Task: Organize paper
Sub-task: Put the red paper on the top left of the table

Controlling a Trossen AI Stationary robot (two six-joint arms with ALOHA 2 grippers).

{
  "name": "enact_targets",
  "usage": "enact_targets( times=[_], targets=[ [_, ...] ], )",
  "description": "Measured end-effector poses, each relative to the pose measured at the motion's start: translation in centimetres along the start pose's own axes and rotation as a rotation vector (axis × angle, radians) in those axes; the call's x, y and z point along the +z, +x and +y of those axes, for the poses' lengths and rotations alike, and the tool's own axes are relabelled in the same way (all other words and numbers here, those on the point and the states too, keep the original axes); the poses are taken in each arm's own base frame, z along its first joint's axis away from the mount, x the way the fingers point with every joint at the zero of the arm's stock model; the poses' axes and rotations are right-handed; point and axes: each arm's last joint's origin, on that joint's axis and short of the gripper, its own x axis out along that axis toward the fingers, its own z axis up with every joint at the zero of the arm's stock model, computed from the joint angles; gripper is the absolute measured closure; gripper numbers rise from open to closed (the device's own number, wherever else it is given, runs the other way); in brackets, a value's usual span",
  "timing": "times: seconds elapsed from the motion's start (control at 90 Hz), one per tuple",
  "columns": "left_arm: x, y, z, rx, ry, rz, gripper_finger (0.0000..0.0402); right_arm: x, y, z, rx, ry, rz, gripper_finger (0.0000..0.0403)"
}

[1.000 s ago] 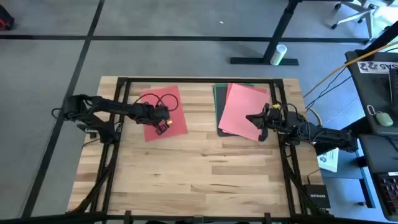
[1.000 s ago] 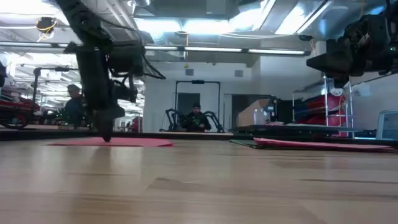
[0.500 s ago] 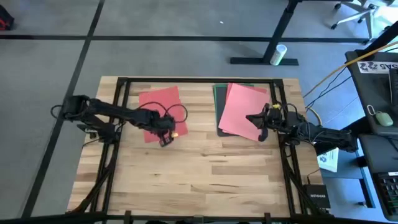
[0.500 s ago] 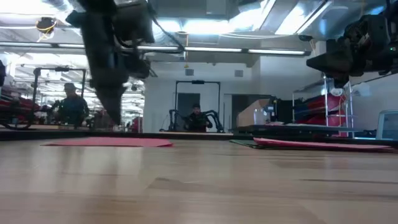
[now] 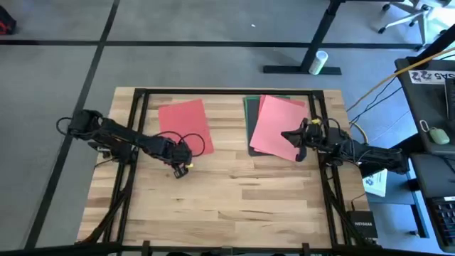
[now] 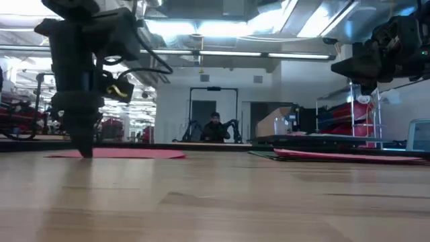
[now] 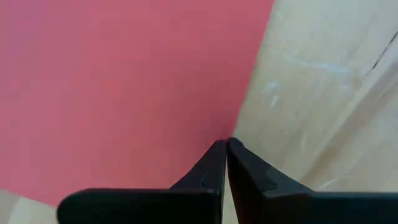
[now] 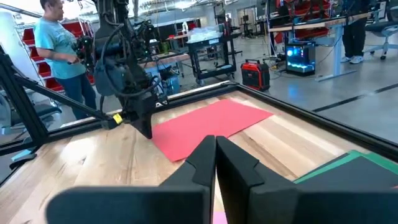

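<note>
A red sheet of paper (image 5: 183, 124) lies flat on the wooden table at the far left. My left gripper (image 5: 179, 169) is shut and points down at the sheet's near edge (image 7: 239, 118), close to a corner. In the low view its tips (image 6: 86, 153) are down at table level. At the far right a pink sheet (image 5: 279, 126) lies askew on a stack with green (image 5: 249, 107) and dark sheets. My right gripper (image 5: 286, 135) hangs shut above the pink sheet, clear of it (image 6: 336, 67). My left gripper comes from above, pointing down, with its shut fingertips (image 7: 217, 152) right at the red sheet's near edge (image 7: 231, 134). Whether they rest on the paper or on the bare wood beside it I cannot tell. The sheet lies flat.
A black frame (image 5: 227, 91) runs around the table's edges. Bare wood (image 5: 234, 192) fills the near half of the table. A person (image 8: 56, 37) stands beyond the table's left side. A desk with a white printed sheet (image 5: 430, 75) stands to the right.
My left gripper has lifted off the middle of the red sheet and gone toward the table's near edge and a little left. It has come down again at the sheet's near edge. The sheet has stayed flat in place.
</note>
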Motion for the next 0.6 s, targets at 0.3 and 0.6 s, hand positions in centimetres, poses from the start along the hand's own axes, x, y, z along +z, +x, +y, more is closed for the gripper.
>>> enact_targets(
  times=[0.3,0.6],
  targets=[
    [-1.0,0.0,0.7,0.069,0.019,0.104,0.0401,0.0,0.0,0.0,0.004,0.000,0.001,0.0402],
    [-1.3,0.0,1.3,0.102,-0.037,0.150,0.0401,0.0,0.0,0.0,0.004,0.000,0.001,0.0402]
  ],
)
